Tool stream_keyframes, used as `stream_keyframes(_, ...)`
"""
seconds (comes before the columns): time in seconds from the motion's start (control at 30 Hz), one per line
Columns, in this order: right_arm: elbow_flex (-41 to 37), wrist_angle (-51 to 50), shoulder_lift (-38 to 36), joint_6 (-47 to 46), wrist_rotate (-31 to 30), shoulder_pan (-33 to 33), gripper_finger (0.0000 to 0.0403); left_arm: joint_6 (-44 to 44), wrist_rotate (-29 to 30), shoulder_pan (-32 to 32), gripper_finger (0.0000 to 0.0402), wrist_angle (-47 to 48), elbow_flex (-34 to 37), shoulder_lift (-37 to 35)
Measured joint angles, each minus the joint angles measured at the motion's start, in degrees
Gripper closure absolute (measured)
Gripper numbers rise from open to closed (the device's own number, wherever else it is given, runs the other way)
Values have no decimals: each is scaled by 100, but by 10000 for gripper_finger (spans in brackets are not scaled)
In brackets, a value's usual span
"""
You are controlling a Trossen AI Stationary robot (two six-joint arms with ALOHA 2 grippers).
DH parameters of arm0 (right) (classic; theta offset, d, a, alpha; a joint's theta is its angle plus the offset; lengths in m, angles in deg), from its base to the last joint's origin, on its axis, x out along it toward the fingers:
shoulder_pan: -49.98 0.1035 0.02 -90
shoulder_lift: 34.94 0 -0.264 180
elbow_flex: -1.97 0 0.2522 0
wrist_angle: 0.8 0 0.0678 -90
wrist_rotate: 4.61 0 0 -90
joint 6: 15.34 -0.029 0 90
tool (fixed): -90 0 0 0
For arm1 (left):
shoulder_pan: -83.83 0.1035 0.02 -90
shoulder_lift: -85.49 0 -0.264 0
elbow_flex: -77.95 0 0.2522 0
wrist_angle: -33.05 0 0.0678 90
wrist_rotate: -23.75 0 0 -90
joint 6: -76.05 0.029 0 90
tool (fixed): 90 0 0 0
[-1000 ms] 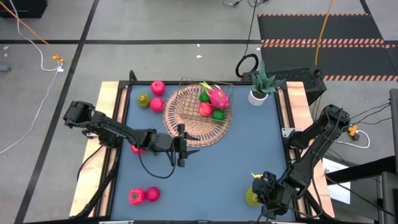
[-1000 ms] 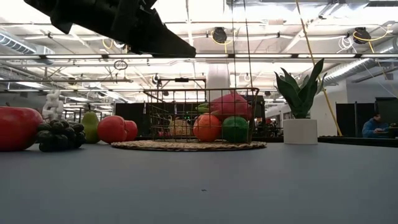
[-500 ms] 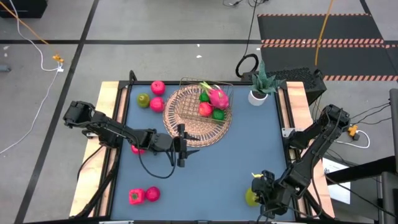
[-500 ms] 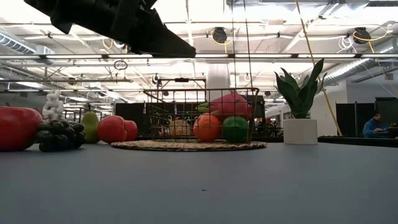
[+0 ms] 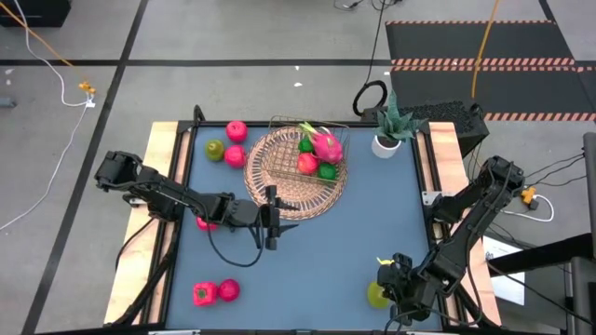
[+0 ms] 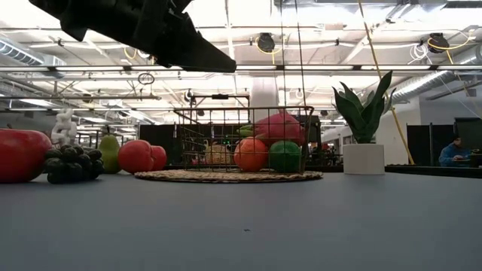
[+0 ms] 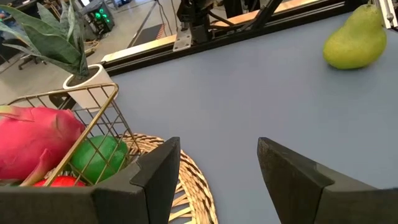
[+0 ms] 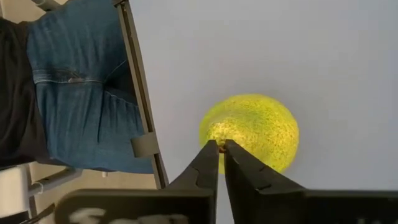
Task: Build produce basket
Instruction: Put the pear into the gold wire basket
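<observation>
Pinching the yellow-green plastic pear (image 8: 250, 132) by its stem in right gripper (image 8: 221, 147) at the table's near-right corner, left gripper (image 7: 214, 165) released beside round tan wicker basket (image 5: 279, 186); lifting basketward likely next.

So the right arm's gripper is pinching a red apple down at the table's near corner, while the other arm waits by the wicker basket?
Not an apple: the right gripper is closed on the stem of a yellow-green pear, as the right wrist view shows. The rest holds: the left gripper waits beside the round tan wicker basket.

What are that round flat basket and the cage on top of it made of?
The basket looks like woven wicker: tan strands radiating in a coil, matte. The cage on it seems thin metal wire with a brassy gold sheen; painted or plated, I cannot tell.
</observation>
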Motion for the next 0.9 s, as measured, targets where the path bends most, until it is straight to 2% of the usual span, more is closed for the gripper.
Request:
stream_keyframes(0.13, 2, -34, -1, 294, -37, -96, 395, -6, 0, 0, 183, -2, 0, 0)
stream_keyframes(0.23, 2, -49, -1, 1076, -409, -280, 399, -66, 0, 0, 183, 5, 0, 0)
stream_keyframes(0.37, 2, -56, -91, 2595, -1189, -747, 400, -271, 0, 0, 183, 80, 0, 0)
stream_keyframes(0.43, 2, -40, -194, 3360, -1884, -1085, 400, -421, 0, 0, 183, 122, 0, 0)
stream_keyframes(0.5, 2, 23, -318, 4221, -2463, -1517, 400, -604, 1, 0, 183, 166, 0, 0)
stream_keyframes(0.57, 1, 311, -433, 5194, -2722, -2065, 400, -817, 15, 0, 183, 221, 0, 0)
stream_keyframes(0.67, 0, 1215, -598, 6583, -2634, -2977, 400, -1156, 95, -38, 183, 317, 0, 0)
stream_keyframes(0.77, 2, 2472, -657, 7704, -2204, -3843, 400, -1396, 128, -162, 183, 344, 0, 0)
stream_keyframes(0.9, 2, 3981, -613, 8275, -1732, -4856, 401, -1511, 371, -485, 183, 339, 0, 0)
